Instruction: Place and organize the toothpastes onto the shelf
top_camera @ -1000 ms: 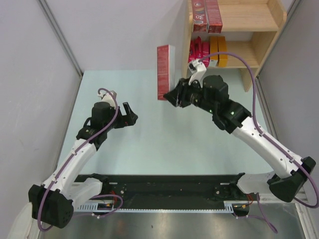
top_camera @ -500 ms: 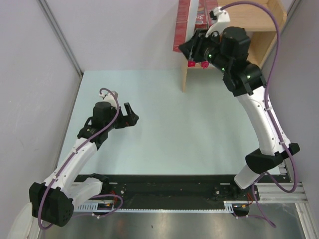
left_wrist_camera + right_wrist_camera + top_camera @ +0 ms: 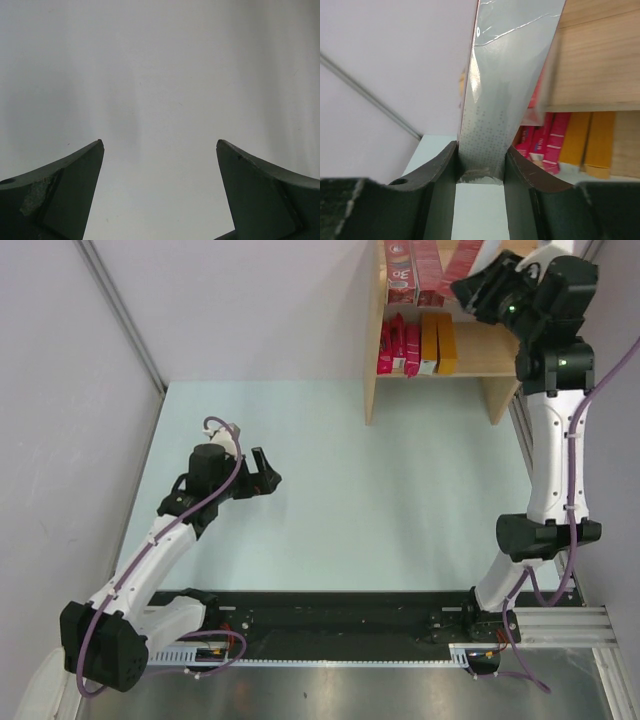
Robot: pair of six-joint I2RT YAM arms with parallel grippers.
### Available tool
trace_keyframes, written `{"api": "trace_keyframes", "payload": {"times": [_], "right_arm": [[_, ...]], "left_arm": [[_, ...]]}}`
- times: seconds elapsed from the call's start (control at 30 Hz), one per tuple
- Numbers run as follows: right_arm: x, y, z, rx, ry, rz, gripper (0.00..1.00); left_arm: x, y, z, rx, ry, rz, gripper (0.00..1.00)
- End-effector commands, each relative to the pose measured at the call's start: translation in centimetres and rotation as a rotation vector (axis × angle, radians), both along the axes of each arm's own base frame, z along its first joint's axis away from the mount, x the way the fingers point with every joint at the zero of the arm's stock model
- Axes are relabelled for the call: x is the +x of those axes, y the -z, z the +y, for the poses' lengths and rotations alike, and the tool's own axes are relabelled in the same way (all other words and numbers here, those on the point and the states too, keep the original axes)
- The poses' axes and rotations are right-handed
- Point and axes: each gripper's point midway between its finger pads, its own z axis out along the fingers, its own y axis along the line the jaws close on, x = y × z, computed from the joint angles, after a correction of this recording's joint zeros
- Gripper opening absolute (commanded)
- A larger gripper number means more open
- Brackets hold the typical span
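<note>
The toothpaste carton (image 3: 510,75) clamped in the right gripper (image 3: 480,162) could be knocked loose against the shelf (image 3: 600,50); the left gripper (image 3: 159,145) is spread wide.

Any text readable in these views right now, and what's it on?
"3D": white print on the red carton lying on the upper board of the shelf; the rest is blurred.
held carton in the right gripper: silver face, dots only, no words.
lower-board cartons: print too small to read.
Left wrist view: none.
</note>
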Motion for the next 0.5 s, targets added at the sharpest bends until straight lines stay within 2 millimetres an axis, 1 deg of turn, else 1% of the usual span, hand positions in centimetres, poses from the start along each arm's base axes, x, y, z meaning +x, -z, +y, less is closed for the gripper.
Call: {"api": "trace_keyframes", "payload": {"times": [0.0, 0.03, 0.07, 0.1, 0.13, 0.17, 0.23, 0.4, 0.47], "right_arm": [[0.3, -3.4, -3.9, 0.116, -0.017, -0.087, 0.23], [0.6, -3.9, -5.2, 0.127, -0.001, -0.104, 0.23], [1.2, -3.4, -5.6, 0.155, -0.013, -0.086, 0.23], [1.6, -3.4, -6.0, 0.162, -0.015, -0.087, 0.23], [1.4, -4.1, -6.6, 0.165, -0.007, -0.104, 0.23], [2.5, -3.2, -7.0, 0.172, -0.006, -0.083, 0.23], [2.8, -3.3, -7.3, 0.174, 0.000, -0.085, 0.23], [4.7, -1.9, -8.0, 0.184, 0.018, -0.059, 0.24], [5.1, -1.7, -7.8, 0.189, 0.014, -0.060, 0.24]], "left_arm": [[0.3, -1.2, -0.9, -0.011, 0.045, -0.041, 1.00], [0.3, -1.1, -1.0, -0.013, 0.049, -0.042, 1.00], [0.3, -1.1, -1.0, -0.015, 0.049, -0.040, 1.00], [0.2, -1.2, -1.1, -0.017, 0.053, -0.039, 1.00], [0.2, -1.0, -1.1, -0.017, 0.056, -0.036, 1.00], [0.1, -0.9, -1.1, -0.016, 0.056, -0.033, 1.00], [0.1, -0.8, -1.2, -0.017, 0.061, -0.033, 1.00], [0.1, -0.7, -1.3, -0.016, 0.062, -0.030, 1.00], [0.0, -0.5, -1.3, -0.016, 0.065, -0.025, 1.00]]}}
